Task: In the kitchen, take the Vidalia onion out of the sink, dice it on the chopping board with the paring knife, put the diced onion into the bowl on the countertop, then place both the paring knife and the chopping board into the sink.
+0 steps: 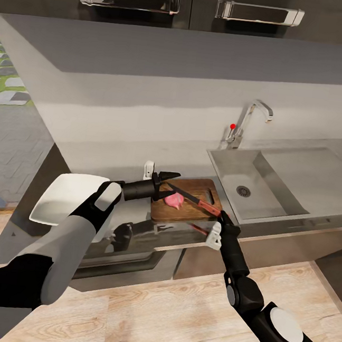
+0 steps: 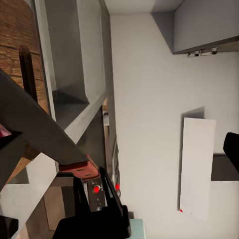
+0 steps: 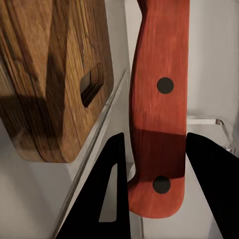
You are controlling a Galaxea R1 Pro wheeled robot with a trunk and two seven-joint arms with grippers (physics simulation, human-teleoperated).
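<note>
Grey and glossy, the countertop (image 1: 114,156) runs under dark wall cabinets, with the sink (image 1: 276,177) set into it at the right and its basin holding nothing that I can see. One chopping board (image 1: 189,200) lies on the counter just left of the sink, and the single Vidalia onion (image 1: 174,200) sits on it, pinkish and in one piece as far as the head view shows, so the fetching step looks done and the dicing is only at its start. The right gripper (image 1: 220,217) has its two dark fingers closed around the red-orange handle of the one paring knife (image 1: 193,197), whose dark blade slants across the board above the onion; the right wrist view shows the handle clamped between the fingers beside the board's slot hole. The left gripper (image 1: 165,183) reaches in from the other side at the onion, its tips close to the blade, but I cannot tell how wide it stands or whether it grips anything. One white bowl (image 1: 67,197) waits on the counter at the far left, partly behind the left forearm, with no dice visible in it. By my reckoning, cutting, transferring the dice, and putting knife and board into the sink all remain.
</note>
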